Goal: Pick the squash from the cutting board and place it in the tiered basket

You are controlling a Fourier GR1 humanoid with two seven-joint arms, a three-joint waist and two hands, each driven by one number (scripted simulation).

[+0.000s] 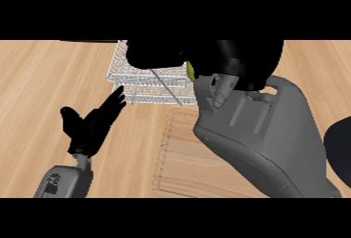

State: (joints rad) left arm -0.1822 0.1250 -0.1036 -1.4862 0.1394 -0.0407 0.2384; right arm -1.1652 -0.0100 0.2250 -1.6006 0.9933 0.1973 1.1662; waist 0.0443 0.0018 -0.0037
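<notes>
Squash carried over the wire basket

Squash (190,69), a yellow-green vegetable of which only a thin sliver shows, sits inside the black right hand (205,58) at the far edge of the counter, above the right side of the white wire tiered basket (140,76). The right hand's fingers are curled round it and hide nearly all of it, so its shape and how it lies in the grip cannot be told. The large grey right forearm (257,139) crosses the pale wooden cutting board (182,158), which lies just in front of the basket near the counter's middle; no squash shows on the part of the board that can be seen.

Judged from its kind, the squash is likely stiff and smooth-skinned, with some weight to it, so it could slide in the fingers if they ease off unevenly. A hold round its thicker middle would suit it best, and it should take a short drop into the wire without harm, though it may roll.

The basket is an open mesh of thin white wire with stepped levels. What shows of its tiers holds nothing that I can make out, but the hand covers its far right part.

The black left hand (93,125) rests open, fingers straight and spread, over the light wood counter (41,83) to the left of the board, holding nothing.
</notes>
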